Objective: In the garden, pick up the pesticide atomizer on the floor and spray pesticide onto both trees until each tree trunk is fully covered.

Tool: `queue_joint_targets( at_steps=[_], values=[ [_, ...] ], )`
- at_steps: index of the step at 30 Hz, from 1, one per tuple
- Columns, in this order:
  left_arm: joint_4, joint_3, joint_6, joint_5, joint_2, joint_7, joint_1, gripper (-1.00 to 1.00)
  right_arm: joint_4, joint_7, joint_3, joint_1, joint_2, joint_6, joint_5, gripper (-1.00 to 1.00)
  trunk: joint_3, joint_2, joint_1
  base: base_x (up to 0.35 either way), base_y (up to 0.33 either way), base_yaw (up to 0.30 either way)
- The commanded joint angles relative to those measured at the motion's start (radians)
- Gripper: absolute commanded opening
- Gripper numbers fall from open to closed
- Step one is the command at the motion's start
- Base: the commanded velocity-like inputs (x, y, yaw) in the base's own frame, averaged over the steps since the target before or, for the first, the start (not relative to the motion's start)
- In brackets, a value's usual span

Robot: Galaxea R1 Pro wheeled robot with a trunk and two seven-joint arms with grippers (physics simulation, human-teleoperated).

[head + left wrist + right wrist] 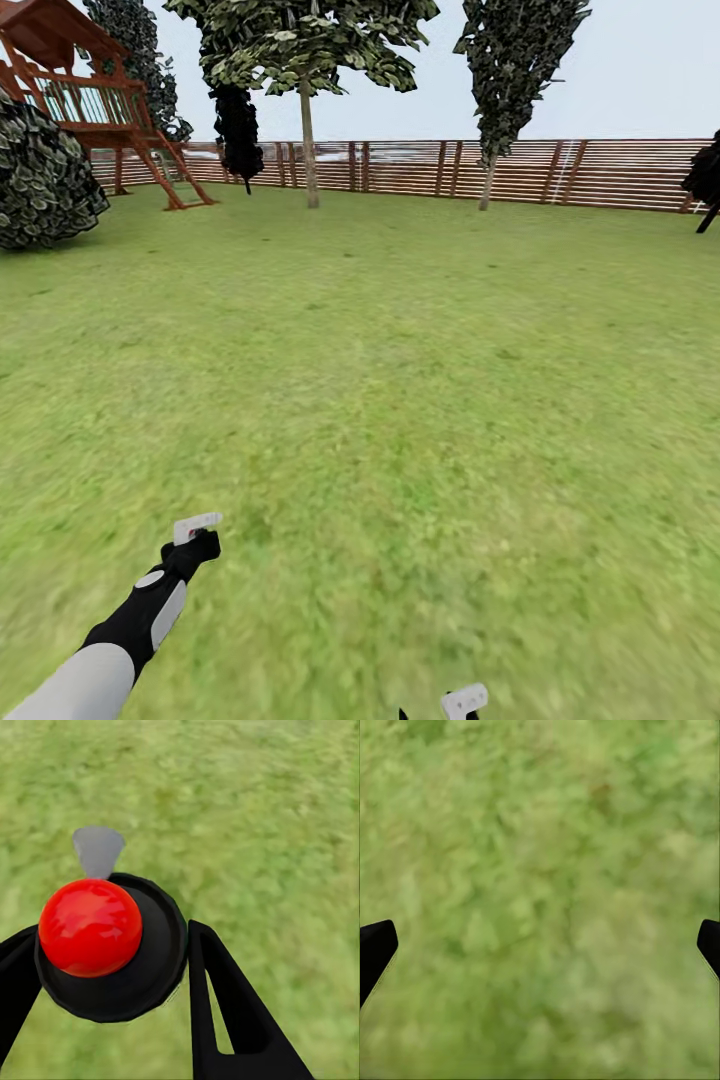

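Note:
My left gripper (193, 540) hangs low over the lawn (400, 400) of the garden, at the lower left of the head view. In the left wrist view it (112, 945) is shut on the pesticide atomizer (142, 979), a round black body with a glossy red dome and a grey nozzle pointing away from me. One black finger (225, 1012) presses against its rim. My right gripper (462, 704) shows at the bottom edge, and in its wrist view it (540, 945) is open over bare grass, fingertips (375, 949) wide apart. Trees and the pesticide are in view.
A brown slat fence (600, 175) closes the far side. Before it stand a slim-trunked leafy tree (309, 140) and dark columnar trees (500, 90). A wooden play tower (90, 100) and a round shrub (40, 175) are at the far left.

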Motion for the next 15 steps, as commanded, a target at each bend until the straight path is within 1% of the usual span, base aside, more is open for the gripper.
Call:
queue_joint_targets(
  at_steps=[1, 15],
  values=[
    [0.0, 0.0, 0.0, 0.0, 0.0, 0.0, 0.0, -1.0, 0.0, 0.0, 0.0, 0.0, 0.0, 0.0, 0.0, 1.0, 0.0, 0.0, 0.0, 0.338, 0.101, 0.0],
    [0.0, 0.0, -0.001, 0.0, -0.001, 0.0, 0.0, -1.0, 0.0, 0.0, 0.0, 0.0, 0.0, 0.0, 0.0, 1.0, 0.0, 0.0, 0.0, 0.338, 0.101, 0.0]
  ],
)
